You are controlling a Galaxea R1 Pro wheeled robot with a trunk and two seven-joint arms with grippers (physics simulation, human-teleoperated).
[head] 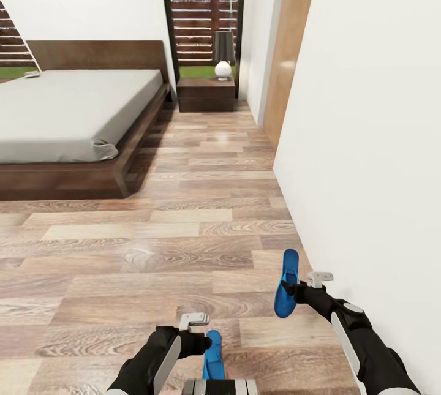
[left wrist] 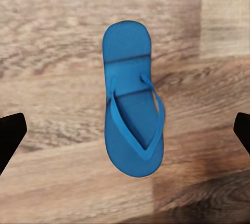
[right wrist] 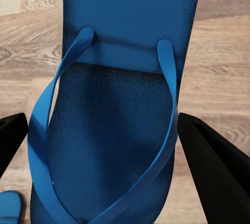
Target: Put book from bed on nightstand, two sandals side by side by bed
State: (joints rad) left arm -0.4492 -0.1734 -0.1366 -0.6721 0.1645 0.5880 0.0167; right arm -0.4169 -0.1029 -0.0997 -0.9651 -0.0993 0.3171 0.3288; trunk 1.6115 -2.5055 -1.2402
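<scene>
Two blue sandals are showing, one per arm. Right gripper [head: 293, 289] is closing its dark fingers [right wrist: 219, 177] on either side of the right sandal [head: 286, 283], apparently gripping it near the white wall [head: 367, 138]. Left gripper [head: 205, 338] is sitting wide apart over the left sandal [left wrist: 133, 104], which is lying flat on the plank floor [head: 153, 236]. Bed [head: 67, 113] is standing well ahead at left, nightstand [head: 206, 94] with lamp [head: 223, 55] beside its headboard end.
</scene>
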